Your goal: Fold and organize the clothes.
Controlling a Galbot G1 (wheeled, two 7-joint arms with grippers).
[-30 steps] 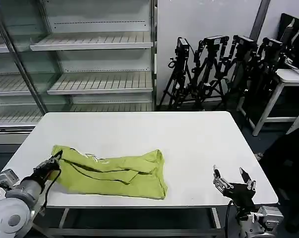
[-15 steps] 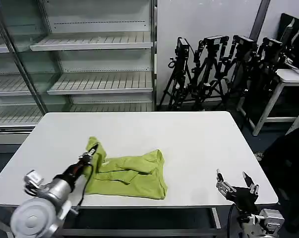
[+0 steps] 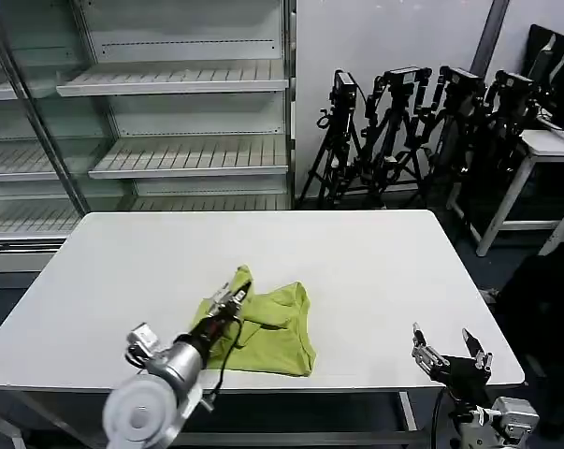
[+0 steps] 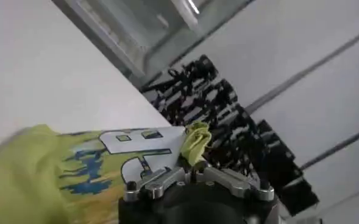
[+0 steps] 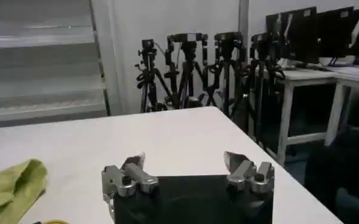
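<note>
One lime T-shirt (image 3: pixel 267 323) on the desk (image 3: pixel 375 262).
Left gripper (image 3: pixel 233 297) – jaws clamping a shirt fold; right gripper (image 3: pixel 447 354) – jaws apart, at the desk's near edge.

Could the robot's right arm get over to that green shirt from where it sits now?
Probably yes. The right gripper waits open at the table's near right edge, and bare tabletop lies between it and the T-shirt. The left gripper already pinches the shirt's other side, so the near edge looks free.

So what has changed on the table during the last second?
The left pincer, shut on the T-shirt, carried its left end up and rightward, over the rest, so the shirt now lies half as wide. The right pincer stayed open at the table's near right corner.
</note>
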